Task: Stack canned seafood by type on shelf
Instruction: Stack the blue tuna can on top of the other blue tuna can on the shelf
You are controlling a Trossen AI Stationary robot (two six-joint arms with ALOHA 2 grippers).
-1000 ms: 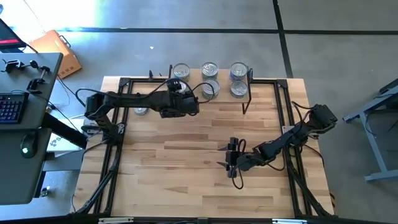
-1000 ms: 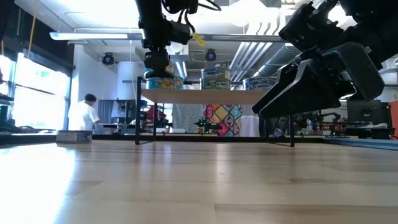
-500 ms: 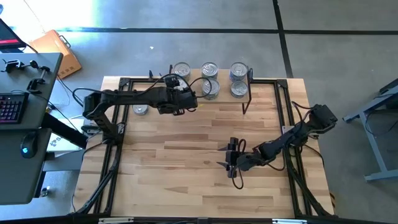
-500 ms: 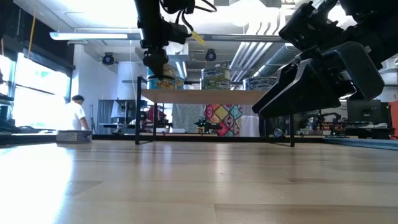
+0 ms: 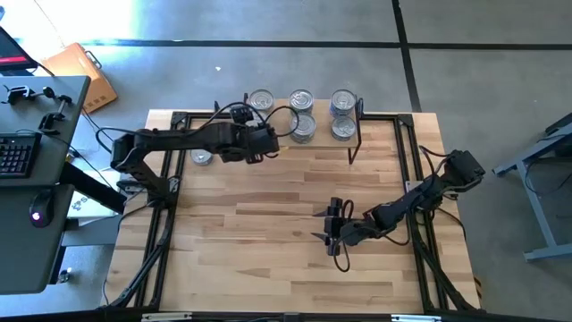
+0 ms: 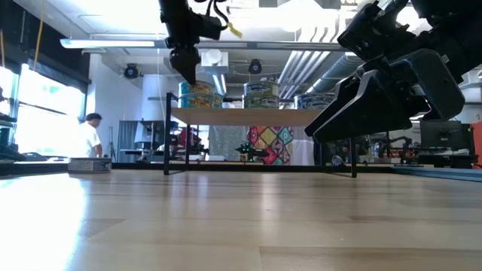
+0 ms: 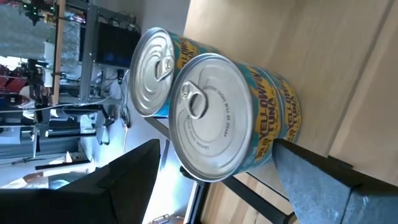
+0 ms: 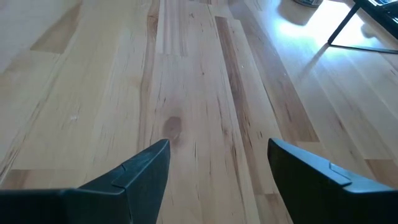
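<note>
Several silver-lidded tins stand in rows on the shelf (image 5: 323, 143) at the table's far edge. In the left wrist view two yellow-and-blue tuna tins stand one behind the other on the shelf's left end: the near tin (image 7: 233, 118) and the far tin (image 7: 152, 71). My left gripper (image 5: 268, 141) is open and hovers above and just left of them (image 6: 184, 69), with a finger on either side of the near tin, touching nothing. One more tin (image 5: 202, 158) lies on the tabletop by the left arm. My right gripper (image 5: 329, 234) is open above bare tabletop (image 8: 211, 168).
The shelf's black legs (image 5: 355, 143) stand on the far part of the table. A desk with a keyboard (image 5: 18, 152) stands past the table's left edge. Beyond the far edge a person (image 6: 90, 139) shows in the room. The wide wooden tabletop (image 5: 268, 250) stretches toward the near edge.
My left gripper has opened wider by the tin at the shelf's left end. The tin stays standing on the shelf. The person in the background has walked a little to the left.
</note>
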